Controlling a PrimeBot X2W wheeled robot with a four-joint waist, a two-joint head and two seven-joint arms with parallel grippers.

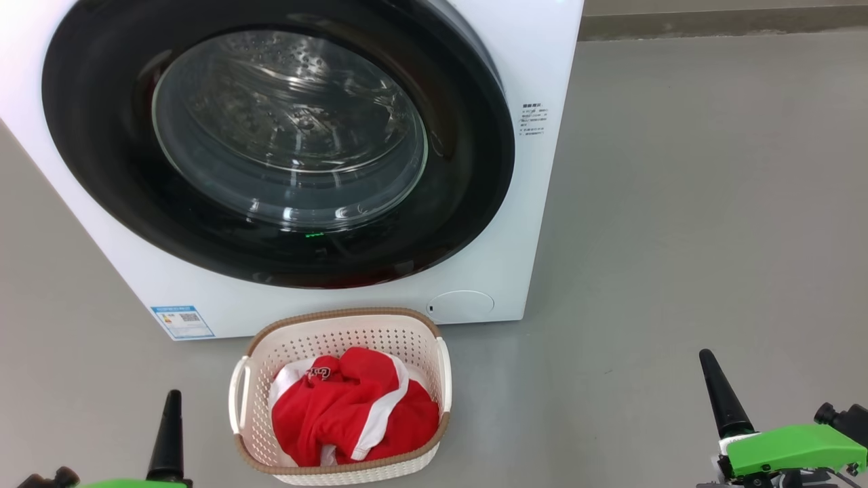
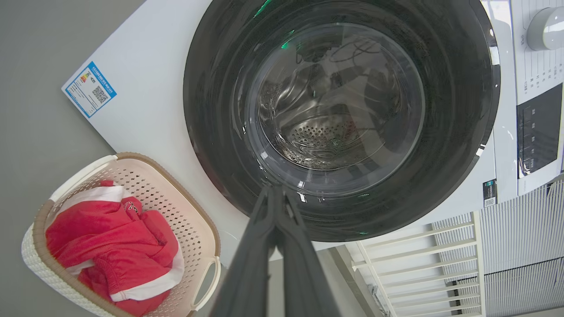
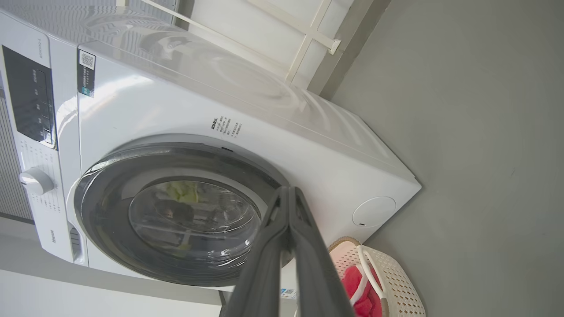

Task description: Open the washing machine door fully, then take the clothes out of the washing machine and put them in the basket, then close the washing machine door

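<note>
The washing machine door [image 1: 88, 135] is glossy black plastic around clear reflective glass, the washing machine [image 1: 542, 61] smooth shiny white with a perforated steel drum [image 2: 324, 136], the basket [image 1: 339, 339] matt cream perforated plastic with a brown woven-look rim, the clothes [image 1: 339, 413] soft red-and-white cloth, the floor [image 1: 678, 203] smooth matt grey.
</note>
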